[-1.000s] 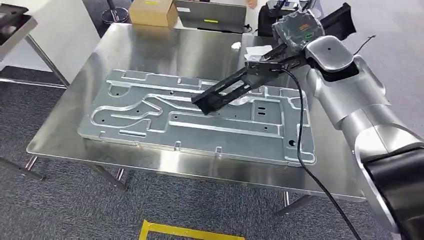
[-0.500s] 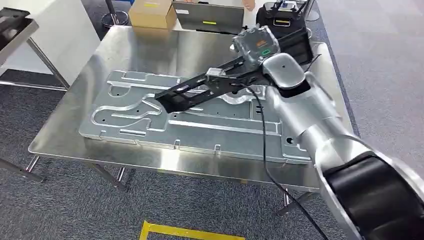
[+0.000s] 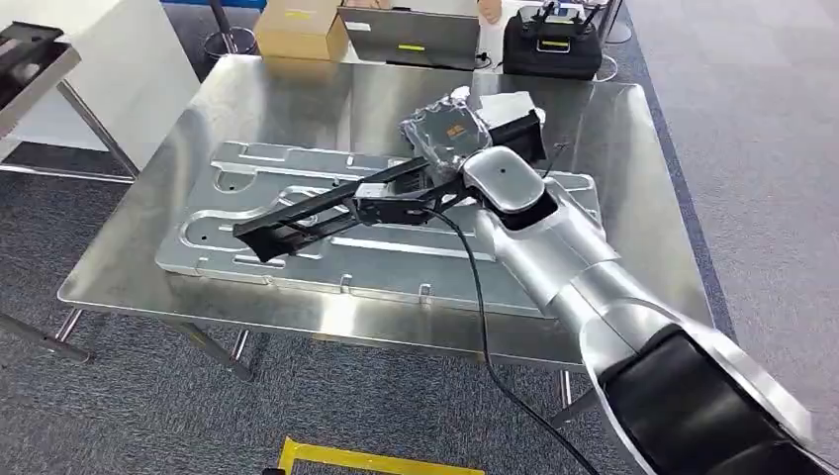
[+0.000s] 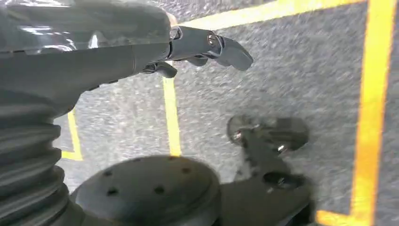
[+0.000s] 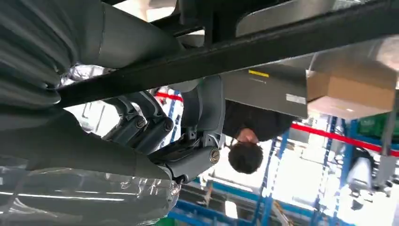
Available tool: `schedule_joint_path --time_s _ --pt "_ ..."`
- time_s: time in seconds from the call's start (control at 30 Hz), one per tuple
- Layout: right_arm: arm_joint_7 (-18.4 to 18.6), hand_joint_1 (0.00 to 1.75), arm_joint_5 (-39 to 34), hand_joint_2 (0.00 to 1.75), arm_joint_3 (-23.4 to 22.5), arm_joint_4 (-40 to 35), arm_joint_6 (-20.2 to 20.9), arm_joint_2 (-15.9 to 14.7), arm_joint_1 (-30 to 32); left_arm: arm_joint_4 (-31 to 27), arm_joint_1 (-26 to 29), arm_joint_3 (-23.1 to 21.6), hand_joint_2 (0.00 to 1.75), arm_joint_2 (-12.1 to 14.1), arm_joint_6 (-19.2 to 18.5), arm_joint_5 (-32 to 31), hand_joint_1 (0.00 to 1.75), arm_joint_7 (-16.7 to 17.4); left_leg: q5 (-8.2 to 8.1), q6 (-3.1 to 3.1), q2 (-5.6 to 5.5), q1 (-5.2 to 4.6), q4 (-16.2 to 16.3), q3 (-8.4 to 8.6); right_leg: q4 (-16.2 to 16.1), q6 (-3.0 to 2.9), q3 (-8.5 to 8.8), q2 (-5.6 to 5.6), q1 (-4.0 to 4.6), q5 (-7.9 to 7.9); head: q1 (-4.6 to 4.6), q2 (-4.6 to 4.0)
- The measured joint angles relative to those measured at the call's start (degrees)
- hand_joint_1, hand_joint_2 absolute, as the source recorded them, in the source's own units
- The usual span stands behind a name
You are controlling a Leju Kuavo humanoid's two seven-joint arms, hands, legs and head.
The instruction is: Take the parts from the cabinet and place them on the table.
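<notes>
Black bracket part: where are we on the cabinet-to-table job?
Done: the part is out of the cabinet and over the table. In hand: the right hand holds the black bracket part above the large grey metal panel. Left: set it down and let go. The left hand hangs empty over the floor.

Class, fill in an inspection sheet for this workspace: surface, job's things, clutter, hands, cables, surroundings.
Surface: steel table, shiny.
Job's things: long black bracket held over the large silver panel lying flat on the table.
Clutter: cardboard box, laptop, black case at the far edge.
Hands: right hand holds the bracket; left hand hangs over the floor, holding nothing.
Cables: black cable along the right arm.
Surroundings: grey carpet, yellow floor tape.
</notes>
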Motion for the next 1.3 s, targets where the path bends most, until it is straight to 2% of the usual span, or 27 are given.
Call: schedule_joint_path --time_s 0.1,0.13,0.2,0.23,0.4,0.5,0.67,0.73,0.87,1.07,1.3 --pt "-1.6 1.75 0.0 1.75 1.3 -0.7 -0.2 0.1 0.8 0.0 0.0 0.7 1.75 0.2 -0.4 0.5 0.0 -1.4 0.01 -0.01 0.0 0.0 0.0 0.02 0.1 0.0 0.0 0.0 0.0 0.0 0.0 0.0" --pt "-2.2 1.75 0.0 1.75 1.6 -1.1 -0.4 0.2 1.0 0.0 0.0 0.9 1.75 0.2 0.8 0.4 0.0 -2.3 0.01 -0.01 0.0 0.0 0.0 0.02 0.1 0.0 -0.01 0.01 0.0 0.0 0.0 0.0" --pt "-3.2 1.75 0.7 1.75 2.6 -2.8 -1.2 0.2 1.5 0.0 0.0 1.0 1.75 -0.1 5.9 0.0 0.0 -5.4 -0.01 -0.03 0.18 0.0 0.0 0.09 0.1 -0.01 0.0 0.17 0.0 0.0 0.0 0.0" --pt "-3.7 1.75 0.9 1.75 3.0 -3.6 -1.3 0.2 1.8 0.0 0.0 1.0 1.75 -0.2 7.0 0.1 0.0 -5.8 -0.05 -0.09 0.32 -0.01 0.0 0.16 0.1 -0.02 0.01 0.29 -0.02 0.01 0.0 0.0" --pt "-5.0 1.75 4.0 1.75 4.6 -11.9 1.1 -0.1 4.8 0.0 0.1 2.2 1.75 -0.3 3.3 1.1 0.0 -8.1 -0.42 -0.51 1.43 -0.01 0.0 0.63 0.2 -0.03 0.05 1.36 -0.02 0.01 0.0 0.0" --pt "-6.5 1.75 5.1 1.75 5.5 -16.2 3.1 -0.8 6.7 0.0 0.1 2.8 1.75 -0.4 3.3 1.2 0.0 -8.2 -0.67 -0.76 2.17 0.08 0.0 0.86 0.2 -0.21 0.16 2.06 0.06 0.03 0.0 0.0" --pt "-9.1 1.75 4.7 1.75 8.1 -21.2 4.0 -2.1 10.2 0.1 0.1 3.2 1.75 -0.4 1.9 1.2 0.0 -8.2 -1.04 -0.93 3.0 0.1 -0.1 1.29 0.5 -0.61 0.21 2.86 0.09 -0.18 -0.02 0.0" --pt "-10.2 1.75 4.0 1.75 9.5 -23.5 4.4 -2.1 12.9 0.1 0.0 3.2 1.75 -0.4 1.8 1.2 0.0 -8.0 -0.92 -0.95 2.79 0.16 -0.1 1.45 0.6 -0.74 0.15 2.65 0.17 -0.27 0.0 0.0" --pt "-10.0 1.75 2.9 1.75 11.3 -26.6 4.8 -2.4 16.0 0.1 0.4 3.2 1.75 -0.4 2.5 1.2 0.0 -6.6 -0.46 -1.26 1.12 0.44 -0.1 0.88 0.7 -1.01 -0.01 1.06 0.46 -0.47 0.0 0.0" --pt "-9.7 1.75 2.0 1.75 12.0 -27.5 6.0 -3.2 16.0 0.1 0.8 3.2 1.75 -0.5 4.6 1.2 0.0 -5.3 -0.46 -1.26 1.01 0.44 -0.1 0.82 0.7 -1.04 0.02 0.91 0.45 -0.48 0.0 0.0" --pt "-10.4 1.75 0.9 1.75 11.6 -23.4 4.9 -4.4 15.6 0.1 1.0 3.3 1.75 -0.7 6.3 1.2 0.0 -4.6 -0.43 -1.22 0.99 0.4 0.0 0.79 0.7 -0.99 0.07 0.89 0.41 -0.41 0.0 0.0"
